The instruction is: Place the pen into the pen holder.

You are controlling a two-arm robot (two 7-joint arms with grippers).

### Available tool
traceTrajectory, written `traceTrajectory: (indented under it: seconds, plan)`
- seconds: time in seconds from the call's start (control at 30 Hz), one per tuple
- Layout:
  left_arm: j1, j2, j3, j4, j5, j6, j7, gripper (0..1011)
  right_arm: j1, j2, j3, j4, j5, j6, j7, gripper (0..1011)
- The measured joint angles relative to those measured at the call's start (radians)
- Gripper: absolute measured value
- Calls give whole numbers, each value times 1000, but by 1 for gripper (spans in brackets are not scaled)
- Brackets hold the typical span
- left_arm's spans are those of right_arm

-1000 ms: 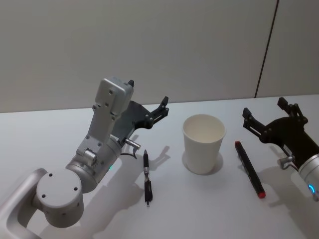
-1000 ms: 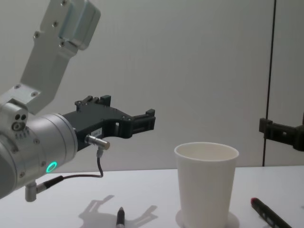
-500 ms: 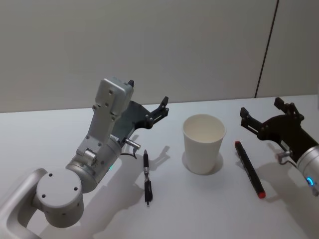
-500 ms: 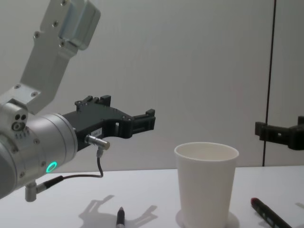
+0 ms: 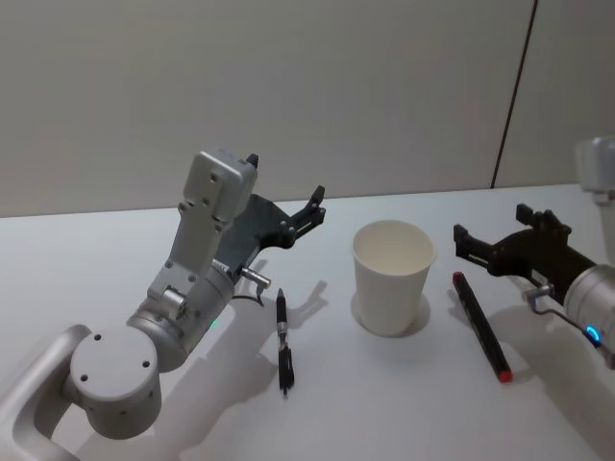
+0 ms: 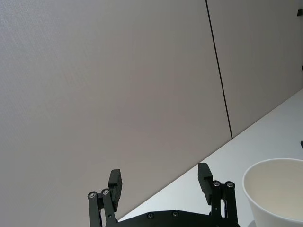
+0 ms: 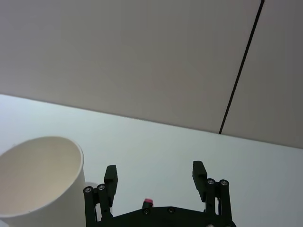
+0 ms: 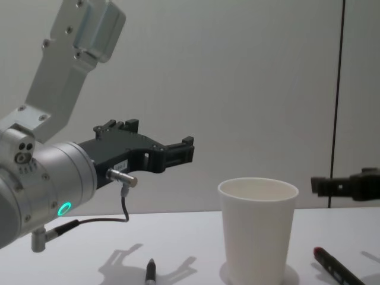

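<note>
The right gripper [image 5: 490, 232] has slid left toward the pen holder [image 5: 392, 279], jaws released wide in its wrist view, near the red-tipped pen [image 5: 480, 325] lying on the bench [image 5: 404, 413] beside the holder's right, while the left gripper [image 5: 284, 180] stays parked, jaws released.

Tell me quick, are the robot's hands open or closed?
Left gripper: open, holding nothing.
Right gripper: open, holding nothing.

White table [image 5: 58, 274] — grey wall [image 5: 288, 86] behind (one dark seam [image 5: 514, 91]).
</note>
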Motion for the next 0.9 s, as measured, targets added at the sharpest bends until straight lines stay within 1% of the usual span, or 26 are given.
traceTrajectory:
  seconds: [0.07,0.1,0.17,0.2,0.27,0.3,0.4,0.5,0.63,0.9]
  plan:
    - [0,0,0,0,0,0,0,1001,9,-2,-2,1,-9,35,4,1001]
    - [0,0,0,0,0,0,0,1001,17,-4,-5,3,-18,68,7,1001]
    - [0,0,0,0,0,0,0,1001,24,-6,-7,6,-26,95,8,1001]
    - [0,0,0,0,0,0,0,1001,31,-9,-10,10,-34,118,9,1001]
    - [0,0,0,0,0,0,0,1000,39,-13,-12,15,-42,140,9,1001]
    - [0,0,0,0,0,0,0,1001,46,-17,-14,19,-49,164,8,1001]
    - [0,0,0,0,0,0,0,1001,56,-24,-17,25,-56,190,7,1001]
    - [0,0,0,0,0,0,0,1001,72,-37,-22,36,-66,229,1,1001]
    - [0,0,0,0,0,0,0,1001,86,-53,-27,47,-71,261,-5,1001]
    - [0,0,0,0,0,0,0,1001,105,-81,-38,69,-75,304,-16,1001]
